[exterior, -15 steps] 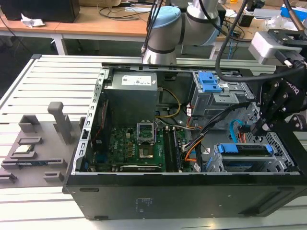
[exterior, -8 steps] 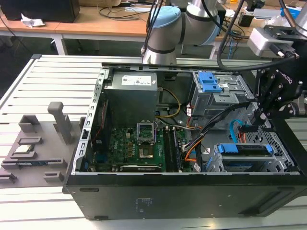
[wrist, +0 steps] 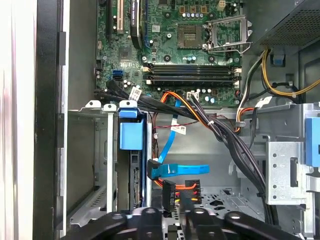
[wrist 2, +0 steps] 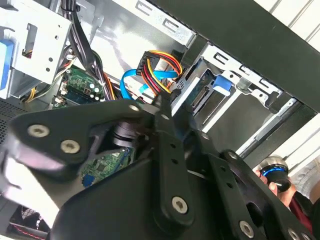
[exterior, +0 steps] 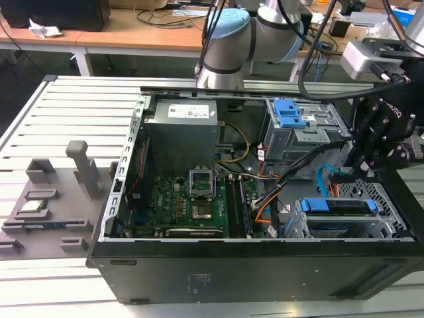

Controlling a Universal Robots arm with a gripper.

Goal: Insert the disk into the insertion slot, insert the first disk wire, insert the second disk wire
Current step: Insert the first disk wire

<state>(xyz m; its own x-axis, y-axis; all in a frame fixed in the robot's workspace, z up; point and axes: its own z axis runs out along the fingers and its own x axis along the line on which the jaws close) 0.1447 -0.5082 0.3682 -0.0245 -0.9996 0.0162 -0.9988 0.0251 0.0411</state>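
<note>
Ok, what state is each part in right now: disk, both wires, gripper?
the disk: seated in the insertion slot.
the first disk wire: plug in the gripper, beside the disk's rear edge.
the second disk wire: plug against the disk; seating unclear.
the gripper: shut on the first disk wire.

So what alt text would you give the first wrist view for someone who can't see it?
Inside an open computer case, the robot's hand is next to the dark plug of the red-orange wire bundle, beside a looped light-blue cable. The blue-framed disk sits in its silver cage, with the green motherboard beyond.
</note>
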